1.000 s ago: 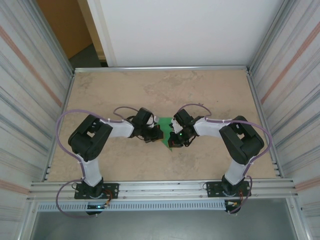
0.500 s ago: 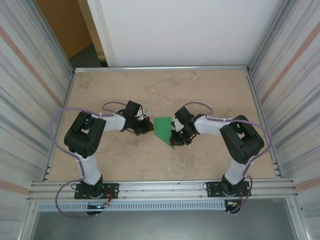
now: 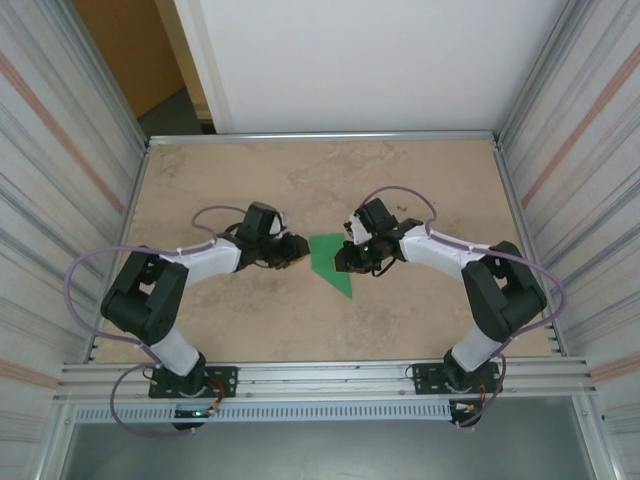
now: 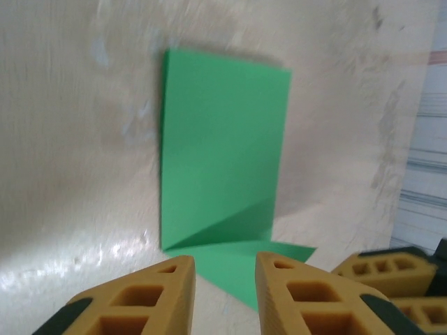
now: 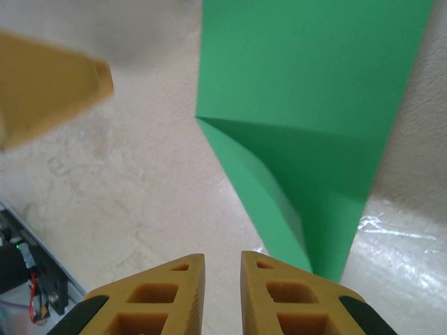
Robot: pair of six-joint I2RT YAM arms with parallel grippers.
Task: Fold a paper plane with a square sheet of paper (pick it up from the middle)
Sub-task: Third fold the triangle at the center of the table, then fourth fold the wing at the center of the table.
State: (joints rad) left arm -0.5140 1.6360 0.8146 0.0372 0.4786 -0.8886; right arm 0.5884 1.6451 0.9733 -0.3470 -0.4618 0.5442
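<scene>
The square sheet of paper (image 3: 327, 260) is bright green and folded into a creased strip with one pointed end, lying mid-table. My left gripper (image 3: 298, 252) sits just left of it, low over the table. In the left wrist view its jaws (image 4: 225, 273) stand apart with nothing between them, and the paper (image 4: 222, 139) lies just beyond the tips. My right gripper (image 3: 344, 258) is at the paper's right edge. In the right wrist view its jaws (image 5: 222, 264) show a narrow empty gap, with the paper (image 5: 314, 98) ahead and to the right.
The tan table (image 3: 420, 190) is fenced by metal walls left and right and a rail (image 3: 330, 375) at the near edge. The two grippers face each other closely across the paper; the left one's finger (image 5: 49, 84) shows in the right wrist view.
Both grippers were shut over the paper a second ago. They have drawn back to its two sides and their jaws have parted. The paper now lies partly uncovered.
</scene>
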